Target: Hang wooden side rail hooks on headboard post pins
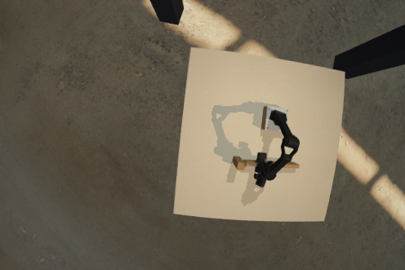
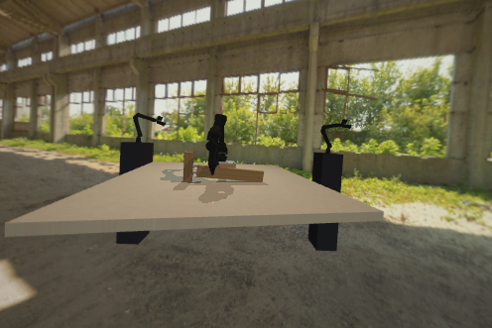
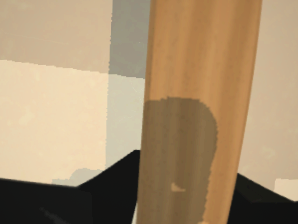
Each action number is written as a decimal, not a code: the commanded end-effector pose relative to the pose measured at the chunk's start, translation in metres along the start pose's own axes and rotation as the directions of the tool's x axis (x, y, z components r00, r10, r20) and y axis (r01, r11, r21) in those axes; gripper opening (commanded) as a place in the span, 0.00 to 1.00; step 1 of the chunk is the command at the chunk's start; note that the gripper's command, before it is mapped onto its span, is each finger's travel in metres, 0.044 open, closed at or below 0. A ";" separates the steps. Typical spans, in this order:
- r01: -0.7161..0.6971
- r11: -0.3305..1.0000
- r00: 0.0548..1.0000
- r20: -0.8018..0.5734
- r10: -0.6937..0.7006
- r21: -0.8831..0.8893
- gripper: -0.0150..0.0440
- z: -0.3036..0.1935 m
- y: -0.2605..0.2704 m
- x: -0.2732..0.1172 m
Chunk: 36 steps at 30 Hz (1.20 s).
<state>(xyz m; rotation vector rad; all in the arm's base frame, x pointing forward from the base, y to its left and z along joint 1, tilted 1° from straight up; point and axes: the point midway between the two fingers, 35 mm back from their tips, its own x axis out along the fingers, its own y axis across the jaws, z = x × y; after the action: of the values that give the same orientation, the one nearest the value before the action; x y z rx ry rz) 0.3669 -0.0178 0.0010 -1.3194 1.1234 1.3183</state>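
Gripper (image 1: 262, 167) (image 2: 213, 173) (image 3: 168, 160) is shut on the side rail (image 1: 291, 165) (image 2: 243, 174) (image 3: 200, 60), one dark finger (image 3: 112, 185) on each side of the wood. I've got the grip part-way along its length, nearer the post end than the far end. Gripper points down, with the arm (image 1: 291, 143) (image 2: 218, 133) reaching over from its pale base plate (image 1: 269, 126).

Headboard post (image 1: 238, 163) (image 2: 187, 167) stands upright on the table (image 1: 212, 73) (image 2: 149, 207). Rail is lined up with it, its hook end just beside the post; exterior view shows a narrow gap between the wood of the two. From there the rail slopes down slightly away from the post: post end a little raised, far end low and looking like it's on the table top.

Can't confirm the hooks from here. That end is tiny in top and exterior, and the slot and pins don't resolve, so I can't call them seated or not. Wrist cam gives me only the rail's grain, a rounded shadow across it and the table behind. Not released: I'm holding the rail, fingers closed against its sides
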 end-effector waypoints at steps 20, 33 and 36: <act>0.011 1.000 1.000 -0.005 -0.011 -0.001 0.25 -0.004 -0.004 -0.003; 0.011 1.000 1.000 -0.005 -0.011 -0.001 0.25 -0.006 -0.003 -0.004; 0.011 1.000 1.000 -0.005 -0.011 -0.001 0.25 -0.006 -0.003 -0.004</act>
<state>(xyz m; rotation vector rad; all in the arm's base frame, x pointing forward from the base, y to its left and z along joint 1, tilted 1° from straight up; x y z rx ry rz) 0.3670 -0.0219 0.0009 -1.3171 1.1253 1.3180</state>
